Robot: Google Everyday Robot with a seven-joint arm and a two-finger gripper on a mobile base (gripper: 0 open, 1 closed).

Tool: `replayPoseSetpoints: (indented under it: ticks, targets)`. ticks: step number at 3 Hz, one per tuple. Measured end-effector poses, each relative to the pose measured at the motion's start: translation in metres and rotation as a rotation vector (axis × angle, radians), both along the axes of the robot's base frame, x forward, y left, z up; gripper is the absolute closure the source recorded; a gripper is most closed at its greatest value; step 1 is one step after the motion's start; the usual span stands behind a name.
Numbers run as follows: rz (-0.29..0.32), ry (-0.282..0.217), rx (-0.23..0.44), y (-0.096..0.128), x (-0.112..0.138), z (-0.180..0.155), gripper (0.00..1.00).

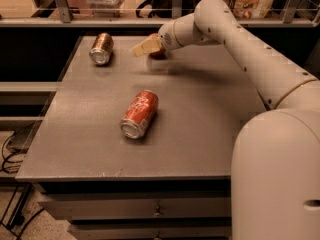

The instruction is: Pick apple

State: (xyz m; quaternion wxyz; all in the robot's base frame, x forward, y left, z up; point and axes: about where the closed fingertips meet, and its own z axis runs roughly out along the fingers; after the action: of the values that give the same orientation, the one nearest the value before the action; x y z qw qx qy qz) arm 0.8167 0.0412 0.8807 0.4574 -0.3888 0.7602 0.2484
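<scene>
No legible text, even on red can (140,113).

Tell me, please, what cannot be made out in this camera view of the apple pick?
1. Apple: camera view, mostly hidden behind the gripper near the table's far edge; contact between them is unclear.
2. Gold-brown can: camera view, label too blurred to read.
3. Robot arm: camera view, cut off by the right and bottom edges.

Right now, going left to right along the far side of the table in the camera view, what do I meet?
gold-brown can → gripper, reaching in just left of the apple → apple, partly hidden behind the gripper.
</scene>
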Motion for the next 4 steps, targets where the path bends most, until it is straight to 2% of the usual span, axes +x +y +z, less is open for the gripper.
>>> replayPoseSetpoints:
  ticks: [1, 2, 4]
  targets:
    - [-0.024, 0.013, -0.017, 0.0, 0.017, -0.011, 0.18]
    - [-0.056, 0.015, -0.02, -0.008, 0.024, -0.013, 0.41]
    - [-0.084, -0.049, -0.037, -0.024, 0.012, 0.017, 0.88]
